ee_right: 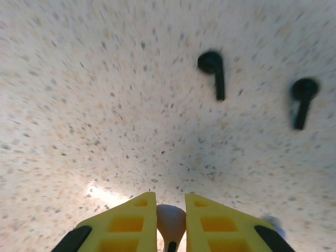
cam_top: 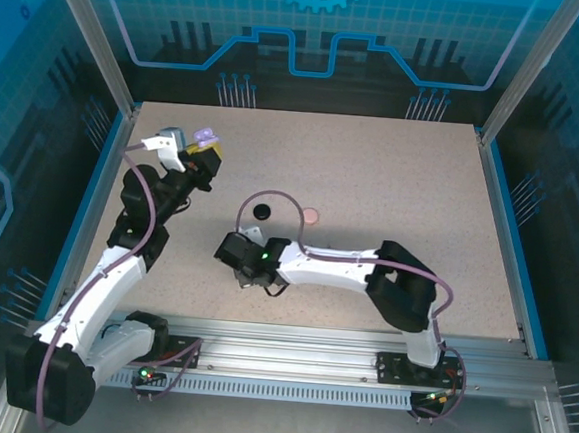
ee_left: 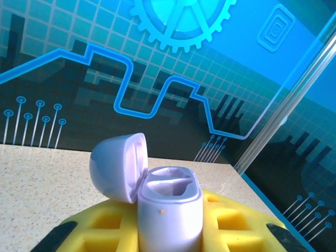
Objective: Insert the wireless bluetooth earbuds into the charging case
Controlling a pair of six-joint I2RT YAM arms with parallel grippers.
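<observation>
With the left gripper [cam_top: 207, 146] clamping the open case [ee_left: 169, 210], the right gripper [ee_right: 170, 203], pinching a pale earbud [ee_right: 170, 220], should reach that case stem-down.

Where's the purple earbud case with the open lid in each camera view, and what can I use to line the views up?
Top external: the pale purple rounded plastic charging case, lid open, is at upper left, at the tip of the left gripper.
Left wrist: bottom centre, upright between yellow fingers, lid tipped left.
Shared landmark: the beige speckled tabletop, also under the right wrist camera.
</observation>
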